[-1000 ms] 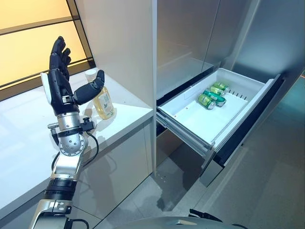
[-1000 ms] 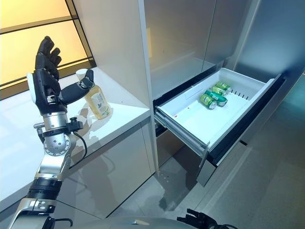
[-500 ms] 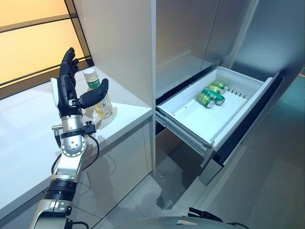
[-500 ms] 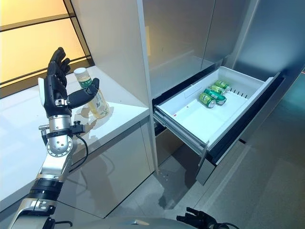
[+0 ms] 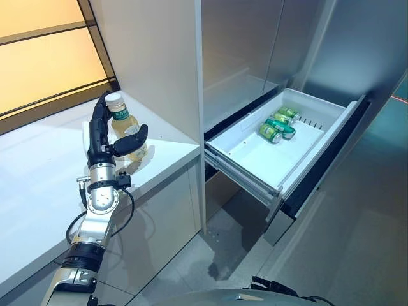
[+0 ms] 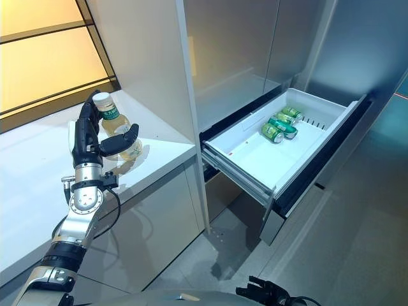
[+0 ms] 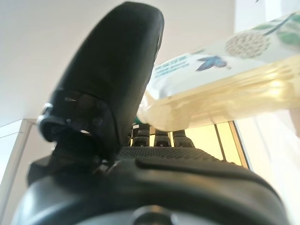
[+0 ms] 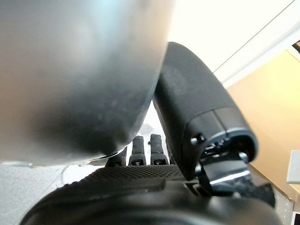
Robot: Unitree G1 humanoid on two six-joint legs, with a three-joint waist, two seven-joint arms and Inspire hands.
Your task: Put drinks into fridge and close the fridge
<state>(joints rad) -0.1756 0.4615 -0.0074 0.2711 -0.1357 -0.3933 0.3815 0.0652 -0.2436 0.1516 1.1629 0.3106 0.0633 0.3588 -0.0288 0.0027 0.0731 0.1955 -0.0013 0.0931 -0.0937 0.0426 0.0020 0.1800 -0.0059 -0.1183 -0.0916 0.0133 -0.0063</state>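
A clear bottle of pale yellow drink (image 5: 127, 131) with a white cap stands upright on the white counter (image 5: 44, 166). My left hand (image 5: 97, 137) is at the bottle, fingers straight up behind it and thumb across its front. In the left wrist view the bottle (image 7: 220, 89) lies between the thumb (image 7: 117, 70) and the fingers. The white fridge drawer (image 5: 306, 159) is pulled out to the right, with green cans (image 5: 275, 125) lying at its far end. My right hand (image 8: 140, 187) hangs low with relaxed fingers and holds nothing.
A white cabinet wall (image 5: 153, 57) rises just right of the bottle. Tall grey fridge doors (image 5: 242, 51) stand above the open drawer. Grey floor (image 5: 357, 255) lies below and to the right of the drawer.
My left hand has come down and forward from beside the bottle to bracket it, with the thumb now on its front. The camera has shifted a little.
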